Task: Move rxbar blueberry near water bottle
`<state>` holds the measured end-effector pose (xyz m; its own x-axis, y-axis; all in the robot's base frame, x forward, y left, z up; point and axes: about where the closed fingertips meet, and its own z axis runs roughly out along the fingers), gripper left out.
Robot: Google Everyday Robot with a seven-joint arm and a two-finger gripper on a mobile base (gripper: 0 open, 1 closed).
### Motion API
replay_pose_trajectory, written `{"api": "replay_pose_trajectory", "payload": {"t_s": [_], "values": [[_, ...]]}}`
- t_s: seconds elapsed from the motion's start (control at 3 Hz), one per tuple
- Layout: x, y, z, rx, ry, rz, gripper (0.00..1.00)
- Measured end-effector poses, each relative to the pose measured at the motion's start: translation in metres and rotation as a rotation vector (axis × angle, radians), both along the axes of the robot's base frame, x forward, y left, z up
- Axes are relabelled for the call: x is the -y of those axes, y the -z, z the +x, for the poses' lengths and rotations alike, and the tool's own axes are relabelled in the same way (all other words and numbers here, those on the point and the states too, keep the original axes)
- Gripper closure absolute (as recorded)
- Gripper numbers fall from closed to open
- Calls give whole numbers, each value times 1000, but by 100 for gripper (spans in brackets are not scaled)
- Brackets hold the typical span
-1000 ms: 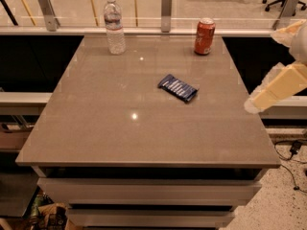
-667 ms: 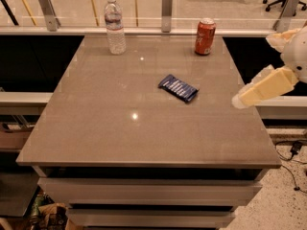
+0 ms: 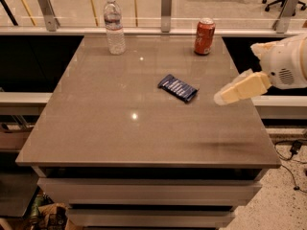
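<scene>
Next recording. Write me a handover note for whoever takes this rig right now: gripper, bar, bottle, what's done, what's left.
Gripper: at the table's right edge, right of the bar, not touching it.
Rxbar blueberry: lying flat near the table's middle, a bit to the right.
Water bottle: upright at the far left. A red soda can stands at the far right.
Done: nothing yet; the bar is not grasped and lies well away from the bottle.
Left: reach the bar, grasp it, set it by the bottle, release.

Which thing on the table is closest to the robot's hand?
The rxbar blueberry, the flat dark-blue bar mid-table, close beside the gripper over the right side. The water bottle and red can stand at the back.
</scene>
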<state>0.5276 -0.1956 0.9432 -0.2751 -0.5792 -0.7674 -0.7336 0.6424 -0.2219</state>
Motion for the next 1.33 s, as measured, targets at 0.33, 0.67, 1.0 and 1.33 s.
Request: {"api": "replay_pose_trajectory", "payload": {"t_s": [0.33,0.67,1.0,1.33], "values": [[-17,25,14,-51,-12,22,0],[-31,45,23,-99,-12,26,0],[-40,55,31,-110,0,38,0],[-47,61,41,-91,10,63,0]]}}
